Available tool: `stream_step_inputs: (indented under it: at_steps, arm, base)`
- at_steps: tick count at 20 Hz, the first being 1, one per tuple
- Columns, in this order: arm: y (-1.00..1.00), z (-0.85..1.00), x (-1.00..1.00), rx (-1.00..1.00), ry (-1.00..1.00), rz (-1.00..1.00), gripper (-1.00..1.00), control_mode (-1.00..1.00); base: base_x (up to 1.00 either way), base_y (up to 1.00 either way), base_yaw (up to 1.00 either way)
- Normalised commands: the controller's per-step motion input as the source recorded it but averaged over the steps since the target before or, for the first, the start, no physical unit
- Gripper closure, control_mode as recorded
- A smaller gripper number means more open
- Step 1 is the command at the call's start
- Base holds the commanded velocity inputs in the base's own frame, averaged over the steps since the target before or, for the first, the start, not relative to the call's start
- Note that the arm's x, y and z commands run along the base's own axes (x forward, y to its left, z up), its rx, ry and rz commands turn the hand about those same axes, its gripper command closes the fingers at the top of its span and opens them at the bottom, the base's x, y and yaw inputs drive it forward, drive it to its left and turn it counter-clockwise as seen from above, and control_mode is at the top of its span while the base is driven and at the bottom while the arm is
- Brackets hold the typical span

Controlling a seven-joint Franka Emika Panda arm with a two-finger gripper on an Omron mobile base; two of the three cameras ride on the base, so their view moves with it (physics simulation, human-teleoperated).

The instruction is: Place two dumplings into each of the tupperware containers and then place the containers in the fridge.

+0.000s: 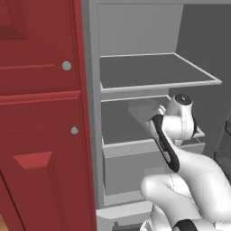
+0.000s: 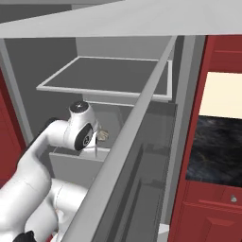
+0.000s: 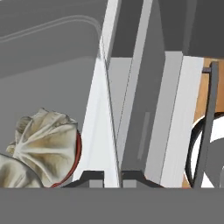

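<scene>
- Fridge: grey, open, with flat grey shelves.
- White-translucent tupperware container: sits on the middle shelf.
- Two tan, pleated dumplings: lie touching inside it, against its wall.

Gripper: dark tips at bottom centre, jaws pinched on thin white-translucent container wall, which runs up the frame.
Dumplings: two, tan w/ brownish folds, lower left, inside container, touching each other.
Fridge interior: grey surfaces, upper left.
Dark bar handle: right edge, near-vertical.
</scene>
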Motion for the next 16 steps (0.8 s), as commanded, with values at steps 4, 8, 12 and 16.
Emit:
stream_step_inputs:
  at_steps: [4, 8, 12, 16]
  arm:
    - [-0.31, -0.35, 0.98, 0.08, -0.02, 0.18, 1.00, -1.00]
    - [-0.06, -0.06, 0.98, 0.10, 0.01, 0.11, 1.00, -1.00]
    - [0.00, -0.12, 0.96, 0.05, 0.03, 0.06, 1.00, -1.00]
    - [0.00, -0.33, 0.66, 0.00, 0.01, 0.01, 1.00, -1.00]
  base:
    - [0.00, 0.00, 0.00]
    - [0.00, 0.00, 0.00]
    - [0.00, 0.00, 0.00]
    - [0.00, 0.00, 0.00]
